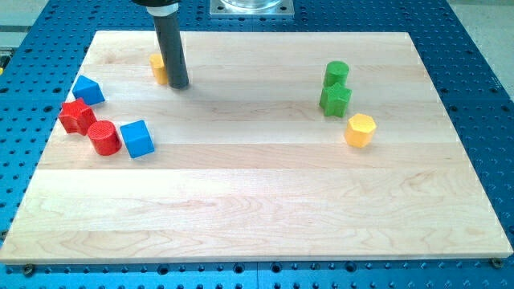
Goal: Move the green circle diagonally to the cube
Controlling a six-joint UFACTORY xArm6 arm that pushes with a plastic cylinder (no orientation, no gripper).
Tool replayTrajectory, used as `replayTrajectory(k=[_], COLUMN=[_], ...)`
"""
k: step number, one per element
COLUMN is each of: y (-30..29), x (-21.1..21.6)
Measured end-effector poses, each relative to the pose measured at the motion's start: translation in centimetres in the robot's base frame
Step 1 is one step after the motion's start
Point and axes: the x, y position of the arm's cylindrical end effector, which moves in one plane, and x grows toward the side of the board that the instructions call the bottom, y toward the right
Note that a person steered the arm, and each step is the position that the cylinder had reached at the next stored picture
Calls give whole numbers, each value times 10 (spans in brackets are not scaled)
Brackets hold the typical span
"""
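Two greens sit touching at the view's right: the green circle point(336, 73) and, right below it, a green star-ish block point(336, 99). My tip point(178, 84) is way off at upper left, holding nothing, pressed beside a small yellow block point(159, 67) it half hides. The blue cube point(137, 138) is lower left. Risk: pushing diagonally drags the green star along, or the circle rolls off my tip toward the yellow hexagon point(360, 130).

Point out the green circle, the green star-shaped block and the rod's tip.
green circle point(336, 73), camera view, on its top face.
green star block point(336, 99), camera view, on its top face.
my tip point(178, 84), camera view, on the rod's very lower end.
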Motion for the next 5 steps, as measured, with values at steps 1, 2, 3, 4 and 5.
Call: replayTrajectory(k=[1,2,3,4,5], y=[0,-13,13,-11,-36], x=[17,-1,-26,-31,-20])
